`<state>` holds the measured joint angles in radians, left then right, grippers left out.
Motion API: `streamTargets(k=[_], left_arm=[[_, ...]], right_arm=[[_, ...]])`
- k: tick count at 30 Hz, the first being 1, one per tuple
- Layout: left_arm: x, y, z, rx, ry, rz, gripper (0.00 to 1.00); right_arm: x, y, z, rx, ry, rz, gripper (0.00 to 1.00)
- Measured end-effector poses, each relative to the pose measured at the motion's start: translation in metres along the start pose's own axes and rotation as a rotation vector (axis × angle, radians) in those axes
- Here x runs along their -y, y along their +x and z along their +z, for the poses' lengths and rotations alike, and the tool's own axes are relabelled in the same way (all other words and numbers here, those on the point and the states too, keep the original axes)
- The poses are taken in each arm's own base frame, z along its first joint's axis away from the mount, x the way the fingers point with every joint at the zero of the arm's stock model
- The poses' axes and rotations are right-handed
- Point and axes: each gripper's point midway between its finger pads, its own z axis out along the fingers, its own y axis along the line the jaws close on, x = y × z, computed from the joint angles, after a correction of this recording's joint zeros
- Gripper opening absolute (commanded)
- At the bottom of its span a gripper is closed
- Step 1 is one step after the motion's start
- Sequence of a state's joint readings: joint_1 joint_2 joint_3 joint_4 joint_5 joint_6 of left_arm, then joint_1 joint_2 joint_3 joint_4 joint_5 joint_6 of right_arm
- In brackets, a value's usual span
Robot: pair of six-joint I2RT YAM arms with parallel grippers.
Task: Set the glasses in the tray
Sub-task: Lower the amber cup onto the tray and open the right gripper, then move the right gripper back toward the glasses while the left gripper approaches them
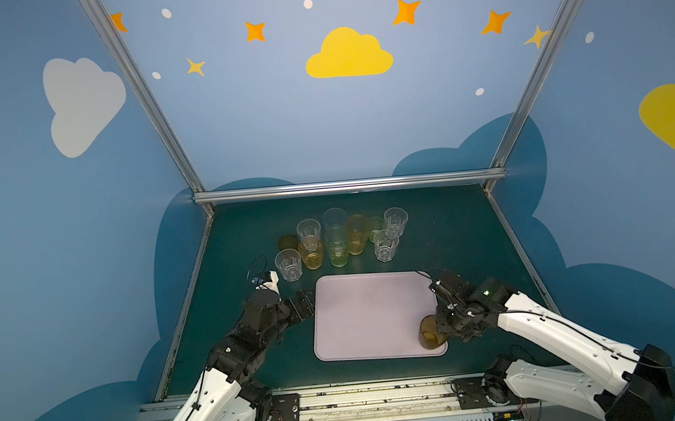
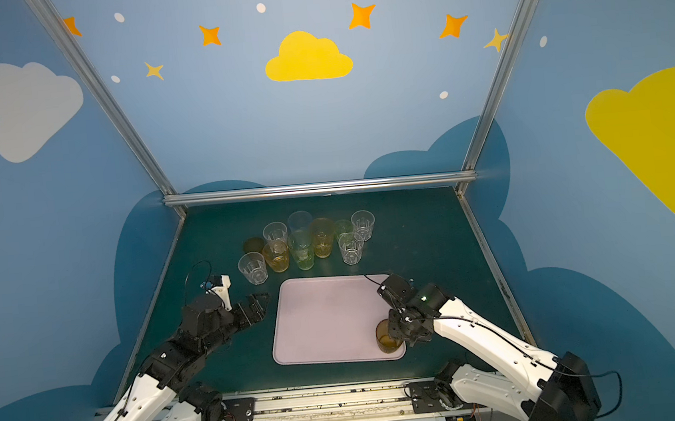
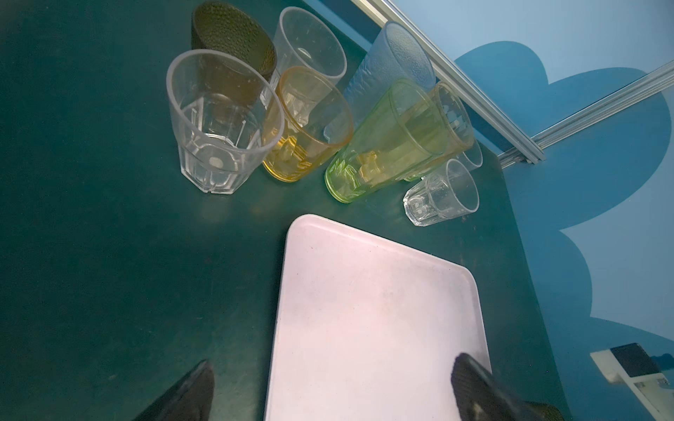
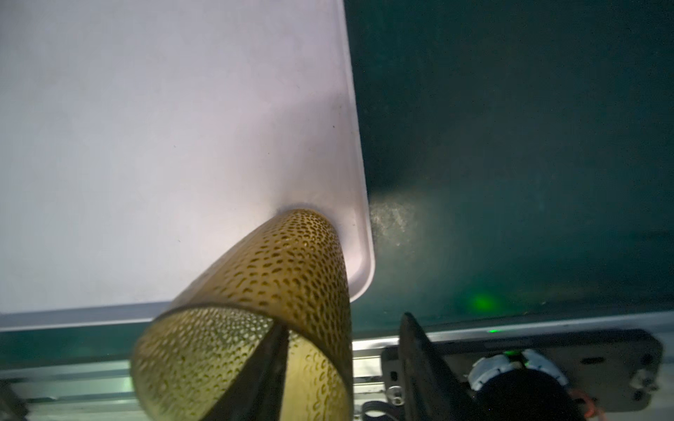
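Now, the right gripper first: its jaws are apart, straddling the wall of the brown dimpled glass, one jaw down inside the cup and the other outside with a clear gap to the wall. No squeeze on it. That glass stands upright on the tray, tucked into the near right corner close to the rim. Both top views agree: the brown dimpled glass is on the pale pink-lilac tray, with the right gripper right over its rim.

Over to the left gripper: it's spread wide, holding nothing, and hovers just beside the tray's left edge. Its wrist view shows one jaw over the tray and the other over the dark green table.

Further out, the rest of the glasses are bunched on the table just past the tray's far edge, all upright:
- **Front row:** a clear faceted tumbler, a short amber glass, a tall green glass and a second clear tumbler.
- **Behind them:** a dark brown glass, a third clear tumbler, a tall pale blue glass, a tall amber glass, a short green glass and a fourth clear tumbler.
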<state>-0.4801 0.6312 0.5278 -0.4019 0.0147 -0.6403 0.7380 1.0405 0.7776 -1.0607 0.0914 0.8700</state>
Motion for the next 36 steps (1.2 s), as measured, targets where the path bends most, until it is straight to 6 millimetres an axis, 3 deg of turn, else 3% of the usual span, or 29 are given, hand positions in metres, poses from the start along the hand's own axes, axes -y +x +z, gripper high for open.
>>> streamTargets(k=[6, 13, 19, 29, 36], left_arm=[[-0.003, 0.000, -0.003, -0.002, -0.021, 0.006, 1.00], [-0.003, -0.014, -0.004, 0.007, -0.092, 0.012, 1.00], [-0.003, -0.019, 0.009, -0.026, -0.152, 0.028, 1.00], [-0.019, -0.037, 0.002, 0.056, -0.265, 0.072, 1.00], [-0.043, -0.061, -0.014, 0.175, -0.365, 0.038, 1.00]], right_arm=[[-0.004, -0.011, -0.014, 0.049, -0.011, -0.009, 0.84], [-0.019, -0.041, -0.043, 0.185, -0.088, -0.015, 0.87], [-0.036, -0.072, -0.058, 0.296, -0.171, -0.003, 0.86], [-0.060, -0.110, -0.059, 0.363, -0.251, -0.001, 0.86], [-0.068, -0.119, -0.062, 0.369, -0.281, -0.009, 0.86]])
